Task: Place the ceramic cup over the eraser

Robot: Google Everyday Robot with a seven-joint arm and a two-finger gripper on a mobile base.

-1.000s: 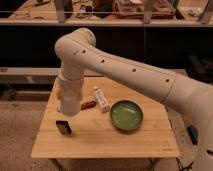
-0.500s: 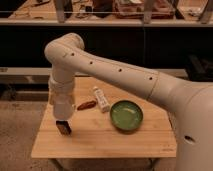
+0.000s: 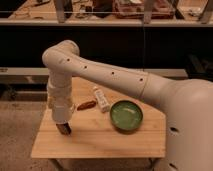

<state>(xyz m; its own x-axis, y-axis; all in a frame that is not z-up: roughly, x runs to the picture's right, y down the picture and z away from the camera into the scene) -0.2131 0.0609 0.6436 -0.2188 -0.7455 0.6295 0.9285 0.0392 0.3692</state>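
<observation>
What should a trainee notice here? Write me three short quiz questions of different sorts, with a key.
1. True or false: the green bowl sits at the left edge of the wooden table.
2. Where is the gripper? A) high over the table's left side; B) above the bowl; C) raised high over the far right corner.
3. Fill in: the white tube bottle lies between the reddish-brown object and the ____.

Key:
1. False. The bowl is right of the table's middle.
2. A. The arm reaches down and the gripper is high over the left side.
3. Green bowl.
</observation>
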